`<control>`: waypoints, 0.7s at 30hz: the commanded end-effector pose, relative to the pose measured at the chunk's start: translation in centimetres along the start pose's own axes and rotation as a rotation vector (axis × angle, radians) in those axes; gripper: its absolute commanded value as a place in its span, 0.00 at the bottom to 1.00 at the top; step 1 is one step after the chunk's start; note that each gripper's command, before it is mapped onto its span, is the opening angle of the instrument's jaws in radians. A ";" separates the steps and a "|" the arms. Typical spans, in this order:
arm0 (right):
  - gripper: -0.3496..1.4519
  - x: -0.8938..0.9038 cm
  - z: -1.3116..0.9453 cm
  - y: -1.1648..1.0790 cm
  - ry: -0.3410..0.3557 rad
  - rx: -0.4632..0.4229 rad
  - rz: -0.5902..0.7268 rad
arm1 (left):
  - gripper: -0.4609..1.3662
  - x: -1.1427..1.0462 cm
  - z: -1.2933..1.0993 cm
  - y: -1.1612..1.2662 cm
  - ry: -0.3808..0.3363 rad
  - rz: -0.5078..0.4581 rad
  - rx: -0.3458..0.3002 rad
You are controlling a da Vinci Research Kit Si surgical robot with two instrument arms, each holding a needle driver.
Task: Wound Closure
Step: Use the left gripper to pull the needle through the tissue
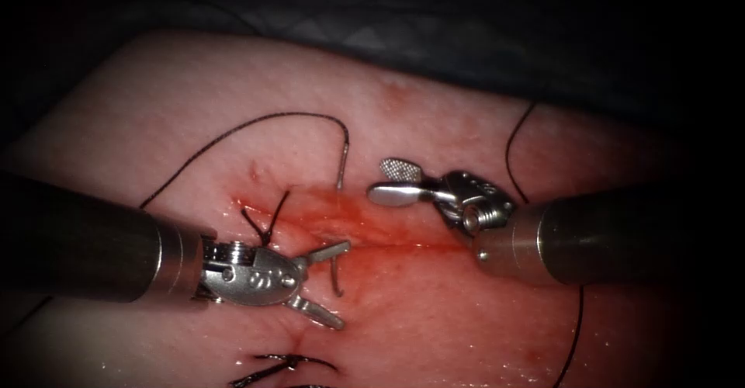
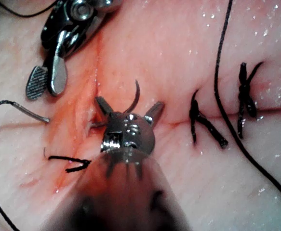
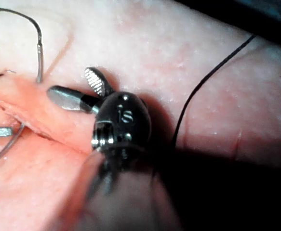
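Pink tissue (image 1: pixel 466 310); red fluid (image 1: pixel 365 217); black thread (image 1: pixel 256 124); silver needle (image 1: pixel 341 164); cross-hatched right pincer (image 1: pixel 397 181).

The needle (image 1: pixel 339 225) sits in the tissue (image 1: pixel 434 295) across the cut (image 1: pixel 372 229), both ends showing. The left tool (image 1: pixel 330 283) and right tool (image 1: pixel 392 182) gape, holding nothing. Thread (image 1: pixel 256 124) trails from the needle.

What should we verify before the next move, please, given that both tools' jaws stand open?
1. Needle seated in the tissue, passing under the cut, both ends showing: ok.
2. Left tool gripping the needle: not ok; jaws open either side of its tip end.
3. Right tool free: ok; open, holding nothing.
4. Thread joined to the needle's tail, slack: ok.
5. Thread clear of both shafts: cannot tell.
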 end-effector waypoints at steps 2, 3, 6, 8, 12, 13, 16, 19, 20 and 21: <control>0.61 0.00 0.00 0.00 0.000 -0.001 -0.001 | 0.66 -0.01 0.01 -0.03 0.004 0.001 0.001; 0.60 -0.01 0.00 0.00 0.001 -0.001 -0.001 | 0.64 -0.01 0.02 -0.05 0.005 0.002 -0.003; 0.59 -0.01 0.00 -0.01 0.001 -0.001 -0.001 | 0.45 -0.06 0.00 -0.11 0.005 -0.012 -0.006; 0.58 -0.02 -0.01 -0.01 0.001 -0.001 -0.001 | 0.18 -0.10 -0.01 -0.18 0.004 -0.050 -0.012; 0.57 -0.01 -0.01 -0.01 0.003 0.000 0.000 | 0.06 -0.16 -0.03 -0.28 0.000 -0.122 -0.006; 0.57 -0.01 -0.01 -0.01 0.006 0.002 0.000 | 0.06 -0.18 -0.03 -0.31 -0.004 -0.145 0.010; 0.56 -0.02 -0.01 -0.01 0.005 0.002 0.000 | 0.06 -0.21 -0.05 -0.32 -0.006 -0.225 0.007; 0.54 -0.02 -0.01 -0.01 0.005 0.002 0.000 | 0.06 -0.22 -0.08 -0.30 -0.002 -0.241 -0.038; 0.54 -0.02 -0.01 -0.01 0.006 0.002 0.000 | 0.06 -0.22 -0.08 -0.29 -0.002 -0.246 -0.043; 0.54 -0.02 -0.01 -0.01 0.005 0.002 0.000 | 0.06 -0.22 -0.09 -0.29 -0.002 -0.256 -0.046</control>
